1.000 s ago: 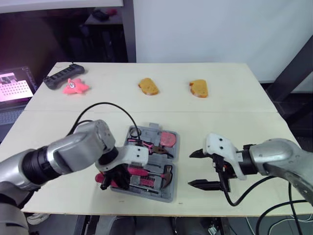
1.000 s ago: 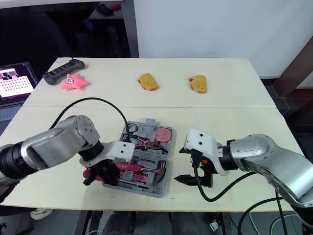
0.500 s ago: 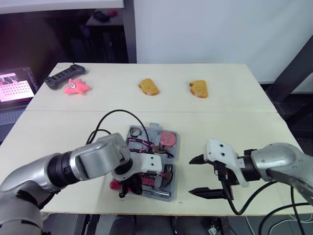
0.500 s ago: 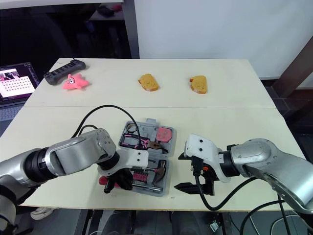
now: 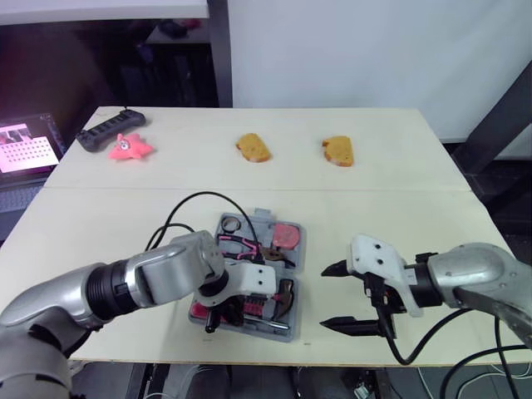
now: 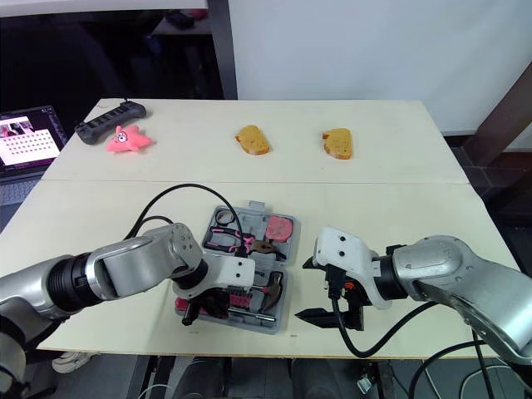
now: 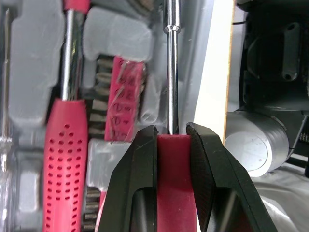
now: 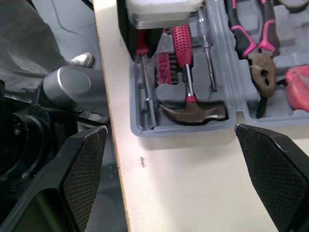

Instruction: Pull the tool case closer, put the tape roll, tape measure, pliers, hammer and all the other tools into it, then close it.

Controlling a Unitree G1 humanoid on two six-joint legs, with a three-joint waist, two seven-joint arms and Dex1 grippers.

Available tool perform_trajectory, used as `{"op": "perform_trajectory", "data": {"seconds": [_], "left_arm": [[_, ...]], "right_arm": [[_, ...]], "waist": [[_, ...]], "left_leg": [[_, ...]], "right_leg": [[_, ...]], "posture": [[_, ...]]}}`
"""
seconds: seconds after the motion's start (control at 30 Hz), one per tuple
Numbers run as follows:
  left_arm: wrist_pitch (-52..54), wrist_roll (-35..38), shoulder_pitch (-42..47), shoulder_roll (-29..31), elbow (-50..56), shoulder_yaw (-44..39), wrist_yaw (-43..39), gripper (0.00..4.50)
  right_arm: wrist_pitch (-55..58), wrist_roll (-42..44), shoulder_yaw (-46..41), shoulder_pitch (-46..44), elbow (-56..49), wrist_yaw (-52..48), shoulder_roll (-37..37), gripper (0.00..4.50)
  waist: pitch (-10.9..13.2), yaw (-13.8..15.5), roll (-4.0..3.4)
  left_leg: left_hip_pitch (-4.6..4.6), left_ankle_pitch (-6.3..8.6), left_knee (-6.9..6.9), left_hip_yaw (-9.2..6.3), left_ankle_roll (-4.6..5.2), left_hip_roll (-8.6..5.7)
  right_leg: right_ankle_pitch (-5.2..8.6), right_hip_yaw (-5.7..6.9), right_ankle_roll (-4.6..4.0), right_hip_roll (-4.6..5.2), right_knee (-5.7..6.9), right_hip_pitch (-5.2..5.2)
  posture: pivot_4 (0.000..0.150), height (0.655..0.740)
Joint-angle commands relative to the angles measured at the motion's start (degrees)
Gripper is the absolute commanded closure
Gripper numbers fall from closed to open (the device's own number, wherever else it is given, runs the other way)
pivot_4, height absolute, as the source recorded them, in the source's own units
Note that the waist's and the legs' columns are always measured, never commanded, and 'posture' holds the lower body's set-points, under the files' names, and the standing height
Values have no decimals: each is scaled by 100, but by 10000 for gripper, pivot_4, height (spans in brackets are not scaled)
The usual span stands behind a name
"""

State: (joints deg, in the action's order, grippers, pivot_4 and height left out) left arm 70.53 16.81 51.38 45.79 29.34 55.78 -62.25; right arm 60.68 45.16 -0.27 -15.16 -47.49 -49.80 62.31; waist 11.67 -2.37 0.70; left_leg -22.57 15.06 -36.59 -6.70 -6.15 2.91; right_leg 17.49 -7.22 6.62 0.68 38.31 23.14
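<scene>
Two black fingers of the left claw (image 7: 172, 130) clamped the red screwdriver (image 7: 171, 164) handle, which had moved in over the case's (image 8: 193, 129) near slot by the hammer (image 8: 193, 110), no longer jutting past its left edge. Just right of the case, the right claw (image 5: 328, 297) stayed wide open.

Bright even light, soft shadows on table (image 5: 399, 208), dim backdrop.

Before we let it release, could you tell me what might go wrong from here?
The left claw grips the screwdriver by its red handle over the slot along the outer wall of the tool case; released askew, it may sit proud and block closing. The case lies close to the front edge of the table, so pressing down could nudge it off.
</scene>
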Motion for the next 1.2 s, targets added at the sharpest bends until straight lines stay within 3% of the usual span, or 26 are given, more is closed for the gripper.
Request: {"op": "perform_trajectory", "data": {"seconds": [0.03, 0.3, 0.77, 0.9, 1.03, 1.13, 1.2], "left_arm": [[-581, -165, 3, 109, 80, 62, -193, 41146], [-1031, -494, -75, 86, -146, 135, -361, 41146], [-653, -519, -155, 7, -232, 73, -401, 41146], [-652, -532, -98, 113, -227, 24, -463, 21504], [-273, -144, 40, 406, 26, -600, -665, 1864], [-214, 321, -103, 774, 294, -1293, -920, 1864], [-856, 322, -447, 1158, 364, -1761, -979, 1864]], "right_arm": [[-166, -57, -17, -72, -128, 30, 46, 0], [-219, -200, 54, -100, -76, 138, 44, 0], [-264, -241, 111, -142, -82, 216, -5, 0], [-297, -238, 105, -159, -48, 179, 26, 0], [-359, -279, 108, -171, -10, 133, 62, 0], [-415, -309, 123, -220, 40, 99, 30, 0], [-481, -363, 160, -253, 84, 78, 9, 0]], "waist": [[0, 2, 0], [0, 1, 0], [0, -2, 0], [0, -1, 0], [0, -2, 0], [0, -22, 0], [0, -19, -1]], "left_leg": [[0, 0, 0, 0, 0, 0], [0, 0, -1, 0, 0, 0], [1, 0, -2, 0, 0, 0], [1, 0, -2, 0, 0, 0], [2, 0, -3, 0, 0, 0], [3, 1, -11, -1, 2, 1], [3, 4, -11, -1, 6, 1]], "right_leg": [[0, 0, 0, 0, 0, 0], [0, 0, 0, 1, 0, -1], [0, 0, 0, 0, 0, -2], [0, 0, 0, 0, 0, -2], [0, 0, 0, 0, 4, -2], [0, 1, 0, -2, 10, -2], [1, 1, 1, -1, 9, -2]], "posture": [[1500, 7400], [1500, 7400], [1500, 7400], [1500, 7400], [1500, 7400], [1500, 7400], [1500, 7400]]}}
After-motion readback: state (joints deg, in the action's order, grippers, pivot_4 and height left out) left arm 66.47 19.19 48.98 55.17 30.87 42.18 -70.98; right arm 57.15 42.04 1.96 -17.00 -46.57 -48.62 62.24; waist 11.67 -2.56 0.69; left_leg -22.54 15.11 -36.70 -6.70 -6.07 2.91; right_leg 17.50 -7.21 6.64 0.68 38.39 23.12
